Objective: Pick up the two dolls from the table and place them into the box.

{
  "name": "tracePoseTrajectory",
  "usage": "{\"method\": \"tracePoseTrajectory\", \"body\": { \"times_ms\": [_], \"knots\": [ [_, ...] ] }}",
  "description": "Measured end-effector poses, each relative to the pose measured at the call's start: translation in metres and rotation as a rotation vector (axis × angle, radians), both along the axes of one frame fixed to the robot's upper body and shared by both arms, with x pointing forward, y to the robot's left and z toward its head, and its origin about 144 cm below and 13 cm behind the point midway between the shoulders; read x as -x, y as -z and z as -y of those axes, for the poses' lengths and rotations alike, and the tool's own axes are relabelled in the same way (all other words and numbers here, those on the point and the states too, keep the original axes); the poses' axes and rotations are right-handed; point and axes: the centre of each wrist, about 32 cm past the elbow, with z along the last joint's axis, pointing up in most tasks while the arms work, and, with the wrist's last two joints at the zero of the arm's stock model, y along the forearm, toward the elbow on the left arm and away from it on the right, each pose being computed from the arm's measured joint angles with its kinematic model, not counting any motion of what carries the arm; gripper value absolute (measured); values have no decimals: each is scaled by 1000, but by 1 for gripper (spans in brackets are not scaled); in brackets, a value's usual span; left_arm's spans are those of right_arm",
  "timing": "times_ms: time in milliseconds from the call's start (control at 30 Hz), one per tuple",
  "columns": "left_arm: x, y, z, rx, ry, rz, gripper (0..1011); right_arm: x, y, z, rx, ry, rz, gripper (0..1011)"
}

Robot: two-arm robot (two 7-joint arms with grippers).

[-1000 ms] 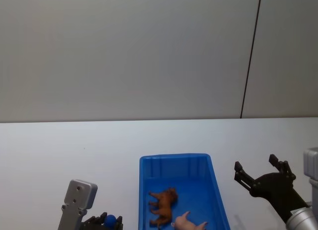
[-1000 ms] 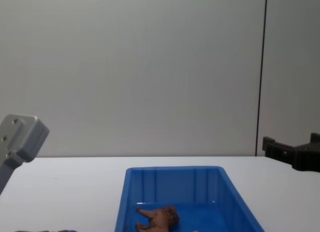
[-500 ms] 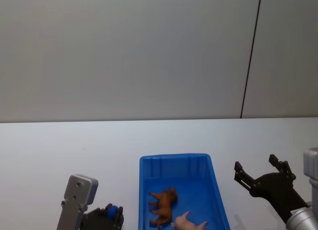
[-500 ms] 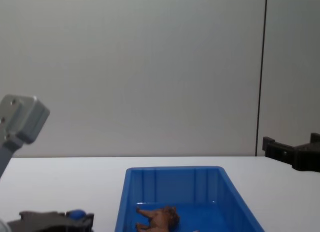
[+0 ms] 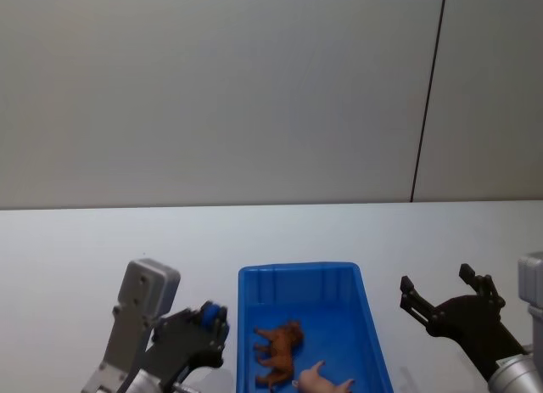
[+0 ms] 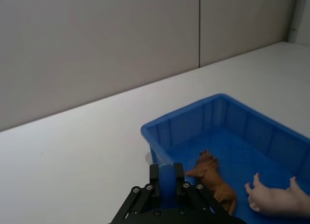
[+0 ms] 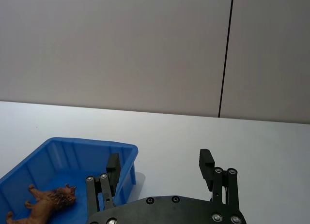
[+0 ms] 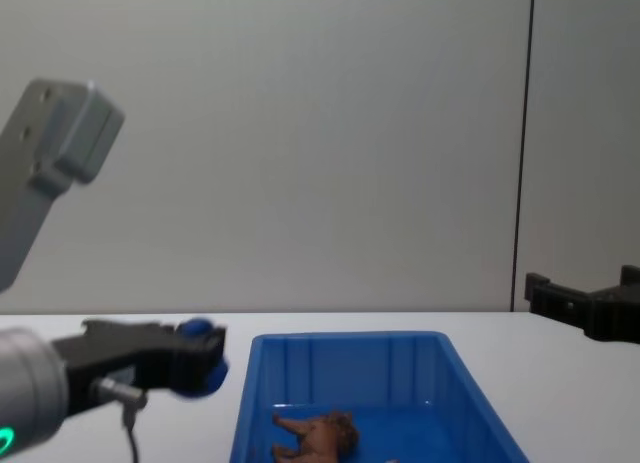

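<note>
White table (image 5: 102,240) bearing one blue box (image 5: 297,272).

The table is extending from the left edge to the right edge of the scene and is meeting a plain grey wall (image 5: 212,87) along its far side. The box is sitting directly on the tabletop, slightly right of centre and toward the near edge, with its long sides running near to far. The surrounding surface is showing an even, pale white.

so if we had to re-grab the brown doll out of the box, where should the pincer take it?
Probably across the torso, coming straight down. The brown doll lies on its side on the floor of the box, legs sticking out sideways, so the body is the thickest graspable part. Tall walls block side approaches, and the pink doll lies close beside it.
</note>
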Motion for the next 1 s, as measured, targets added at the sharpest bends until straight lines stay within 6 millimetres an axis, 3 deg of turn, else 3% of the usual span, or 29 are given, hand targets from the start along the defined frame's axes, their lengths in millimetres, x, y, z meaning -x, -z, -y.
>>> {"method": "tracePoseTrajectory", "body": {
  "times_ms": [467,633,733,767,1000],
  "knots": [
    [-25,-17,19,61,174,92,153,0,0,0,0,0,0,1001],
    [-33,-17,28,82,227,101,264,0,0,0,0,0,0,1001],
    [-39,-17,35,93,259,106,404,0,0,0,0,0,0,1001],
    [-39,-17,35,93,259,106,404,0,0,0,0,0,0,1001],
    [-46,-17,43,106,299,112,649,0,0,0,0,0,0,1001]
  ]
}}
